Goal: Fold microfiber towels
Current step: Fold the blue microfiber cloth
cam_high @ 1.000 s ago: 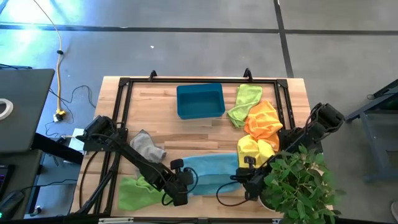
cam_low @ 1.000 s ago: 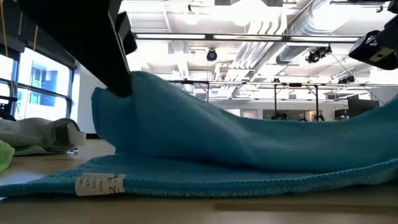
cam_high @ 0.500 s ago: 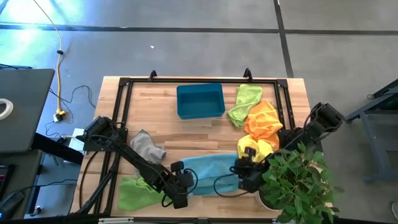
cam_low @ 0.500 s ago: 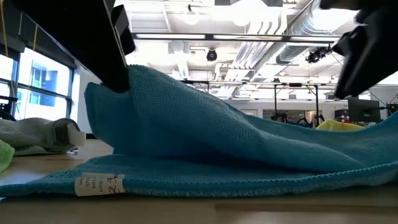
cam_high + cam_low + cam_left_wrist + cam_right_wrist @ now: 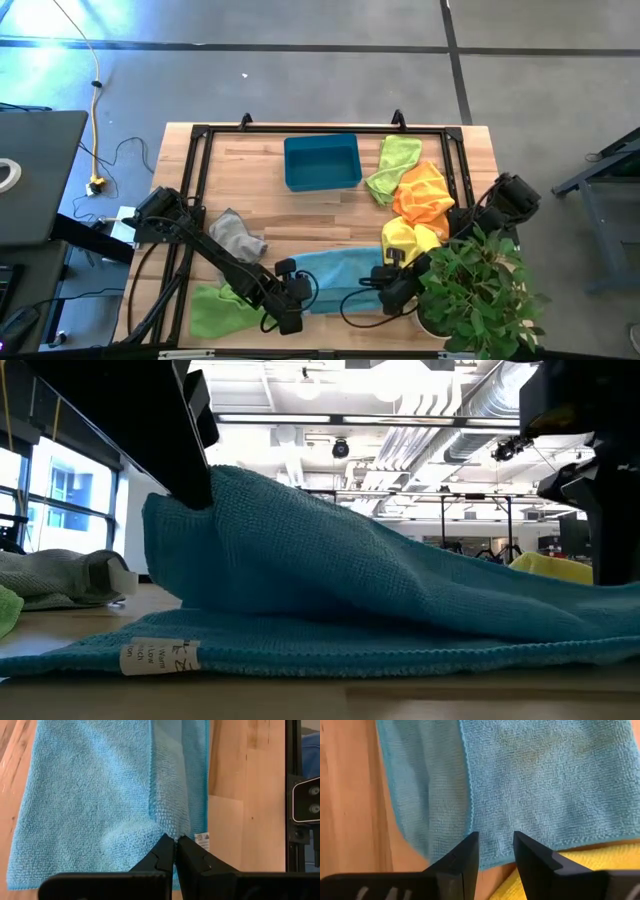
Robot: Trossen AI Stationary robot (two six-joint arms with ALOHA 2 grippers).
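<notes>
Left gripper (image 5: pixel 175 851): fingers pressed together, pinching a raised ridge of the light blue towel (image 5: pixel 340 272) at its near edge. In the low view that pinch lifts the cloth into a peak (image 5: pixel 200 490) while the rest slopes down and lies on the table (image 5: pixel 260 190). Judgement: the held edge is the one meant to travel across to make the fold, so it is kept clear of the wood.

Right gripper (image 5: pixel 495 851): fingers parted with a visible gap, nothing between them. It hovers over the opposite end of the same towel, close to where the blue hem meets the yellow towel (image 5: pixel 580 870). Judgement: it is placed there either to take a matching corner or to steady that end; which of the two cannot be told.

Towel position: front centre of the table, between the two grippers, partly doubled already, with a seam line running along it in both wrist views. A small label (image 5: pixel 158 656) shows at the bottom layer's edge.

Surroundings: grey towel (image 5: pixel 237 236) and lime green towel (image 5: pixel 215 308) lie to the left of the blue one. Yellow, orange (image 5: pixel 422 195) and another green towel (image 5: pixel 392 165) are heaped at right. Teal bin (image 5: pixel 322 162) sits at the back, probably the destination. A potted plant (image 5: pixel 478 295) hides part of the right arm.
</notes>
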